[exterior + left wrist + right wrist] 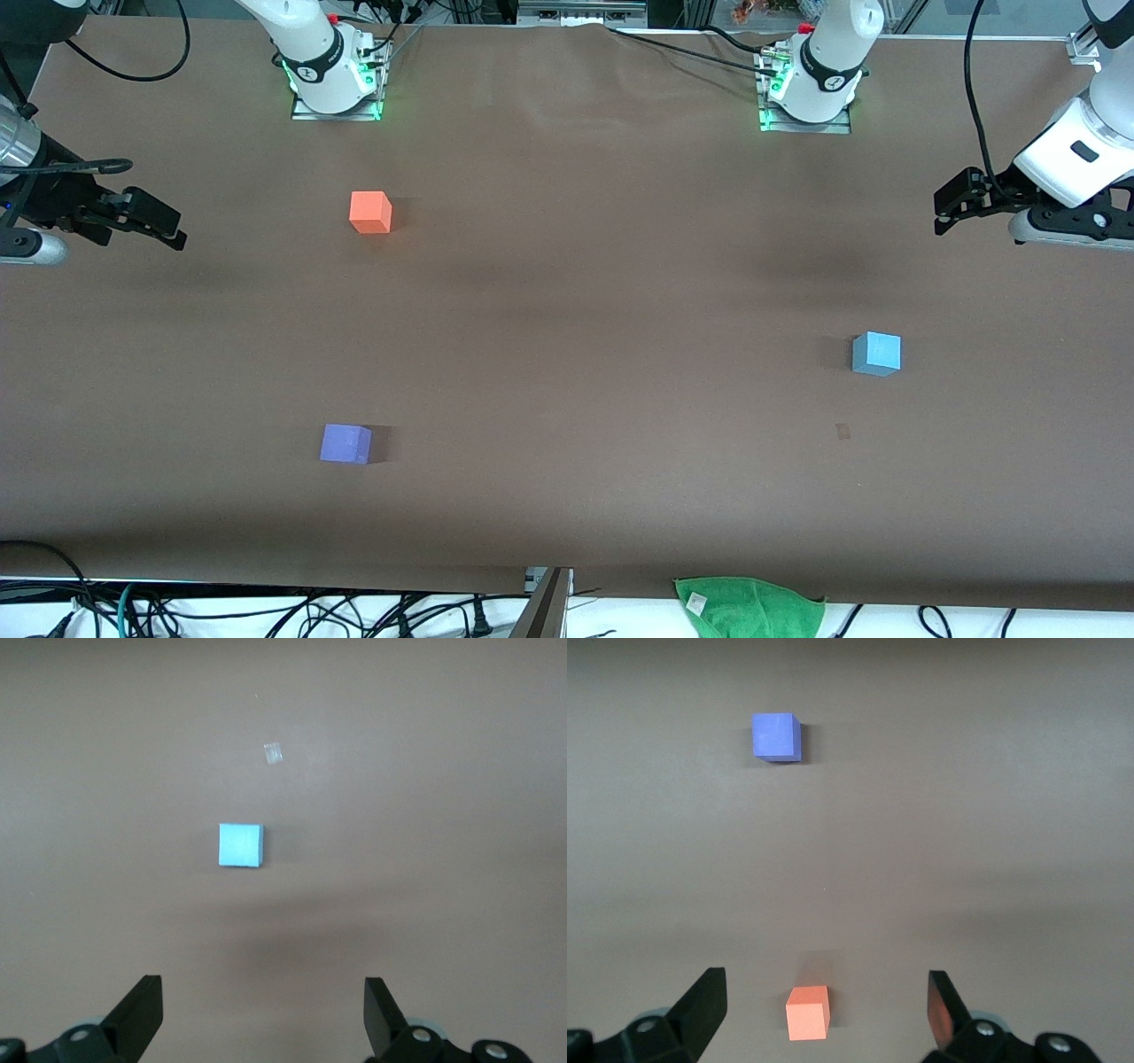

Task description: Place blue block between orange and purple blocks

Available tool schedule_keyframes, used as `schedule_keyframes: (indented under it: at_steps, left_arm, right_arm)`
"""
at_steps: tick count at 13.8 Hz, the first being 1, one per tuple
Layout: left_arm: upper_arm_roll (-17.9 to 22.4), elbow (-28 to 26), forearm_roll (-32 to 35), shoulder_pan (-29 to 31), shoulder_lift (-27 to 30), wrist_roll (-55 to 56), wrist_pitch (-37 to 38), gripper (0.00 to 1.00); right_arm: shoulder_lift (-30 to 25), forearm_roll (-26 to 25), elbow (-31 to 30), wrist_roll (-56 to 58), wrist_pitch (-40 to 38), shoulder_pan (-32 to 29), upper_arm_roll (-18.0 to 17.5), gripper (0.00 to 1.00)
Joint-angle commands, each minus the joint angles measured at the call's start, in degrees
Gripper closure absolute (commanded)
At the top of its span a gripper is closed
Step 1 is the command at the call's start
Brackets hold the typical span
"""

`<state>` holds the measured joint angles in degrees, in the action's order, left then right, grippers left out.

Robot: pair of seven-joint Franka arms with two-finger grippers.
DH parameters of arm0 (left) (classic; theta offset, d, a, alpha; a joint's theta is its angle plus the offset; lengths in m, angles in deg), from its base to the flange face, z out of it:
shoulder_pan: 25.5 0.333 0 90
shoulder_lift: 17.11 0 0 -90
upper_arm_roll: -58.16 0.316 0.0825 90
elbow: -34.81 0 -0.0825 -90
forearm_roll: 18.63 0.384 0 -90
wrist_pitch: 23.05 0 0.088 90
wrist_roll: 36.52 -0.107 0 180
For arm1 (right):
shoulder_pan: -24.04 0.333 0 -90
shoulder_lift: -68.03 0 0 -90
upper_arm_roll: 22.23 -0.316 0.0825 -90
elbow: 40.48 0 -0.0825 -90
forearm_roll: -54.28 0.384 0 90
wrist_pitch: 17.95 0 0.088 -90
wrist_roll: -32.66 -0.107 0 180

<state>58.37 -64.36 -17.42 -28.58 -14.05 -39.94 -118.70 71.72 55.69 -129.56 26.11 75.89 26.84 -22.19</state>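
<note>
Three small matte cubes of equal size sat well apart on the brown worktop [567, 292]. The right claw [168, 226] hung over the worktop at the right arm's end, fingers spread apart, holding nothing; its arm waited, forearm roughly level. The orange block [370, 213] stood bright and upright toward that end, near the right arm's base. The purple block [345, 443], violet with a bluish cast, lay nearer the front camera than the orange, almost in line with it. Between them, bare worktop. The blue block [876, 354], light sky-blue, rested toward the left arm's end, untouched. A faint small mark [842, 431] showed on the worktop nearer the camera than it. The left claw [946, 213] hovered over the left arm's end, fingers wide apart, empty, wrist angled down.
</note>
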Motion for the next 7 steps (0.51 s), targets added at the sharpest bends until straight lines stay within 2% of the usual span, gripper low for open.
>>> schedule_keyframes:
  at_steps: [1,7]
  left_arm:
    - [0.31,2.31,-2.87,1.48,-0.86,-0.09,2.14,0.00]
    - [0.22,3.28,-2.70,2.28,-1.48,-0.61,2.14,0.00]
  right_arm:
    - [0.00,0.79,0.49,-0.13,-0.15,-0.34,0.05,0.00]
    - [0.00,0.70,0.40,-0.04,-0.06,-0.34,0.05,0.00]
